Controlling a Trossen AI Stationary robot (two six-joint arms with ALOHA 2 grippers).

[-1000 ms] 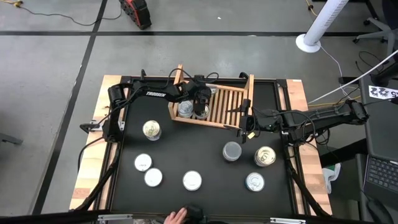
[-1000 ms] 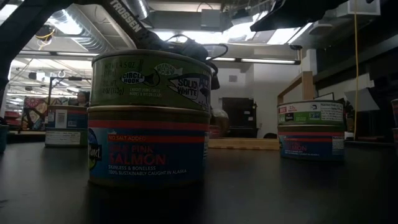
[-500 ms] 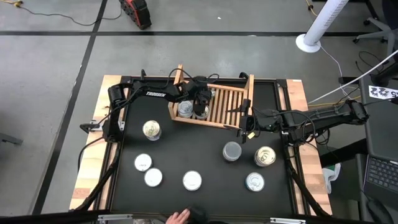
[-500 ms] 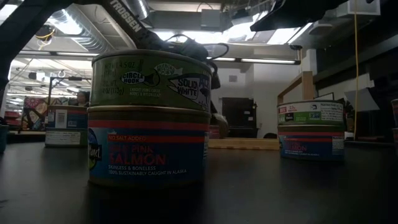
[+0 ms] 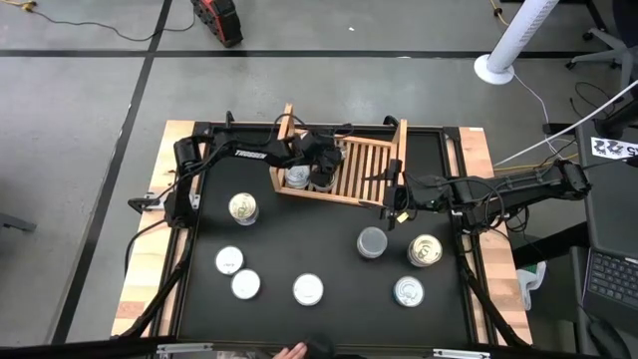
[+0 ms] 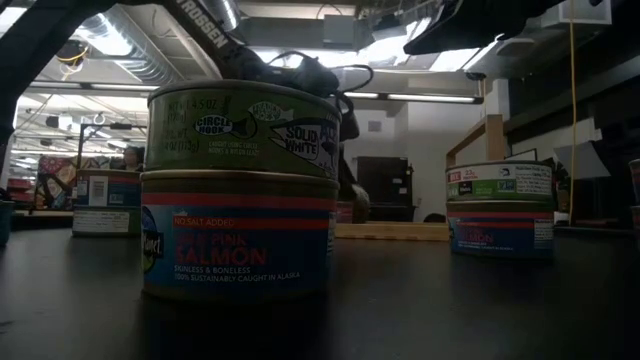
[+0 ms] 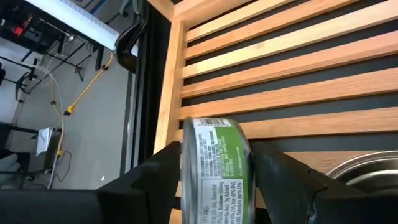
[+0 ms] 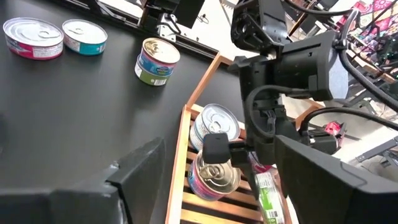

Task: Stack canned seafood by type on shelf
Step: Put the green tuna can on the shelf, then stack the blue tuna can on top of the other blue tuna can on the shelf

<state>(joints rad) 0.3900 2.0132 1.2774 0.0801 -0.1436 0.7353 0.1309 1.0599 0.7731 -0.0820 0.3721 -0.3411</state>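
A green-labelled tin stands on edge over the left end of the wooden shelf, between the fingers of my left gripper, which reaches in from the table's left. The right wrist view shows the same tin. Beside it, two flat tins rest on the slats. My right gripper hangs open and holds nothing, just off the shelf's near right corner. Several more tins sit on the black table. My left gripper has the green-labelled tin pinched between its two fingers, one on each flat face. The fingers slant down from the table's left. The tin stands on edge with its curved label toward the wrist. The fingers hide its lower rim, so whether it rests on the slats does not show.
Loose tins and two-high stacks are spread over the near half of the table: one at the left, a green-on-blue stack near the front, others at the right. The shelf's right half holds bare slats. A person's fingers show at the near edge.
My left gripper has turned slightly over the shelf's left end. The person's hand at the near edge has drawn back almost out of view.
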